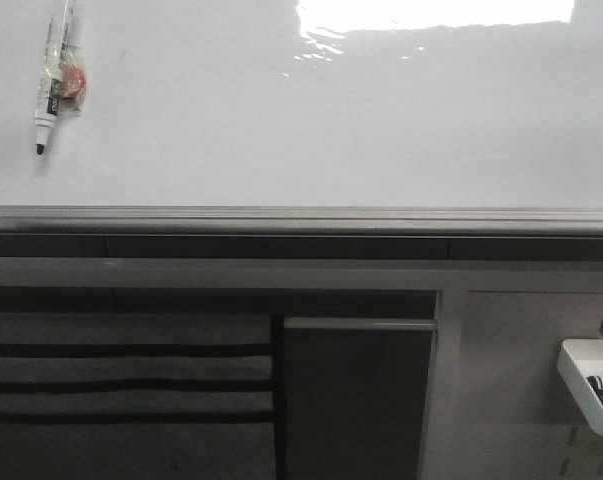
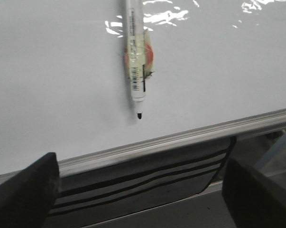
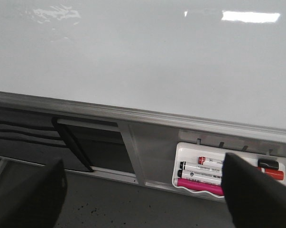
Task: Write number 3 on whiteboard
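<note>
The whiteboard point(image 1: 311, 120) fills the upper front view, glossy white with a glare patch at the top and a grey rail point(image 1: 301, 217) along its lower edge. No number 3 shows on it. An uncapped marker point(image 1: 53, 85) hangs tip down at the board's upper left, stuck on with an orange-red piece; the left wrist view shows this marker point(image 2: 135, 52) too. My left gripper point(image 2: 143, 190) is open and empty, below the rail and short of the marker. Also open and empty is my right gripper point(image 3: 143, 194), low in front of the board. Neither arm shows in the front view.
A small white tray point(image 3: 228, 173) with red, black and pink markers hangs below the rail at the right, and this tray point(image 1: 593, 385) also shows in the front view. A dark striped panel point(image 1: 126, 385) and a grey cabinet door point(image 1: 359, 395) lie below the board.
</note>
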